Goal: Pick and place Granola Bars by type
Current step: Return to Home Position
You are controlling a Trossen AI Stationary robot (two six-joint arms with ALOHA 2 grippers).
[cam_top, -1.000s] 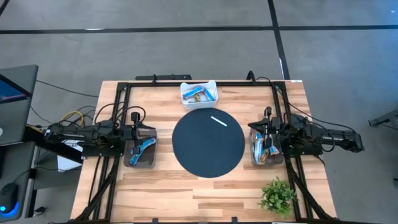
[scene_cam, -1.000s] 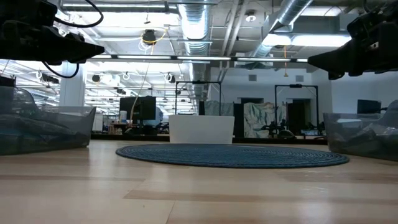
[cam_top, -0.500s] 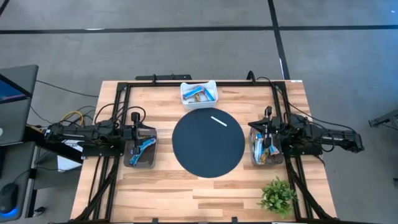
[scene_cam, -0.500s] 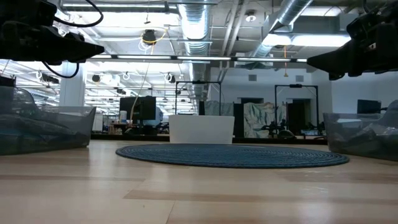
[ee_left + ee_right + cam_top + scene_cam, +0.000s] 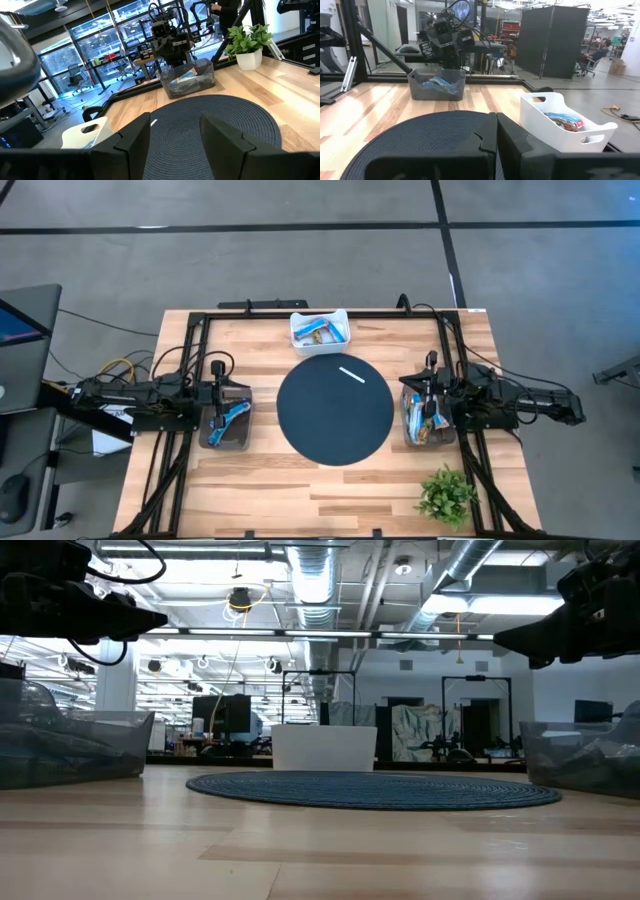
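Granola bars lie in three bins. The white bin point(image 5: 319, 332) at the table's far edge holds blue and tan ones point(image 5: 564, 120). A clear bin point(image 5: 227, 423) on the left holds blue bars point(image 5: 440, 83), and a clear bin point(image 5: 423, 420) on the right holds mixed bars point(image 5: 187, 78). My left gripper point(image 5: 175, 145) hovers open above the left clear bin, facing across the mat. My right gripper point(image 5: 496, 136) hovers shut above the right clear bin, facing the left arm. Neither touches anything.
A round dark woven mat point(image 5: 335, 412) covers the table's middle, with a thin white strip point(image 5: 352, 374) lying on its far right part. A small potted plant point(image 5: 446, 494) stands at the near right corner. A black frame point(image 5: 320, 313) runs along the table's far and side edges.
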